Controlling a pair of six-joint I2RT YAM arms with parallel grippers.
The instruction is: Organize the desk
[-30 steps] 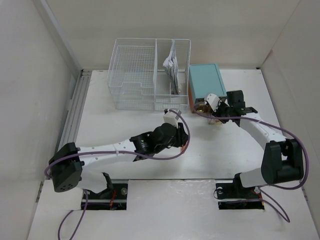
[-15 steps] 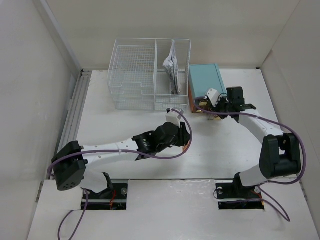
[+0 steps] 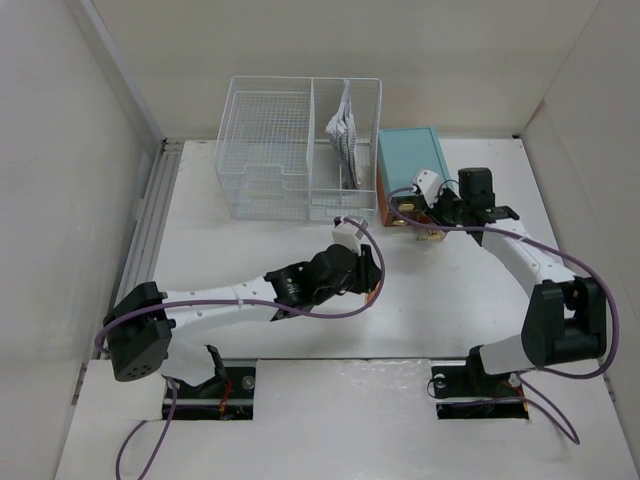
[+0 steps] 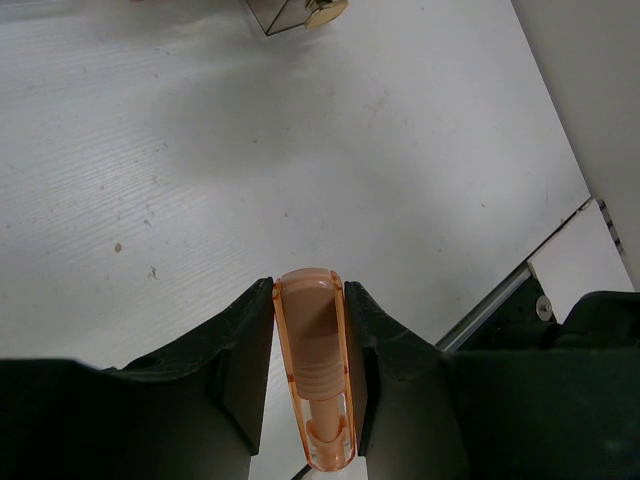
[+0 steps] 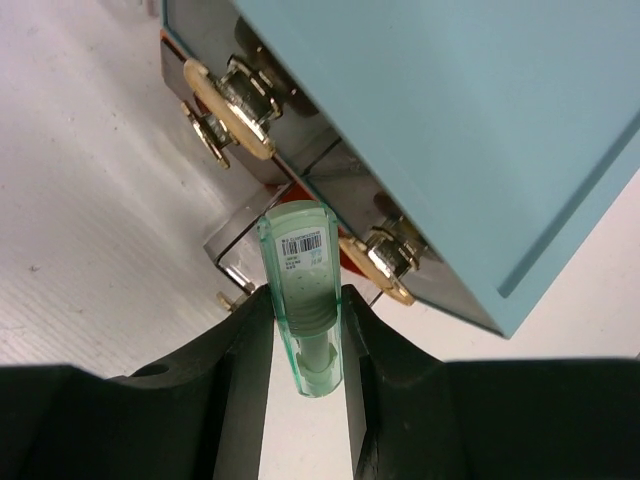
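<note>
The desk [image 3: 240,245] is a white tabletop. My left gripper [image 3: 366,284] hangs over its middle, shut on an orange see-through stick [image 4: 311,350], held above the bare surface [image 4: 300,150]. My right gripper [image 3: 436,216] is shut on a green see-through stick with a barcode label [image 5: 303,285]. It holds the stick just above the open lower drawer [image 5: 245,240] of the teal drawer box [image 3: 412,160]. The box's gold knobs [image 5: 232,105] show close in the right wrist view.
A white wire-mesh basket [image 3: 298,150] stands at the back, with a striped cloth in its right compartment. A grooved metal rail [image 3: 150,215] runs along the desk's left edge. White walls close in both sides. The open drawer's corner [image 4: 290,12] shows ahead of my left gripper.
My right gripper has moved back with the green stick, closer to the teal box. My left gripper has barely moved, still holding the orange stick.
</note>
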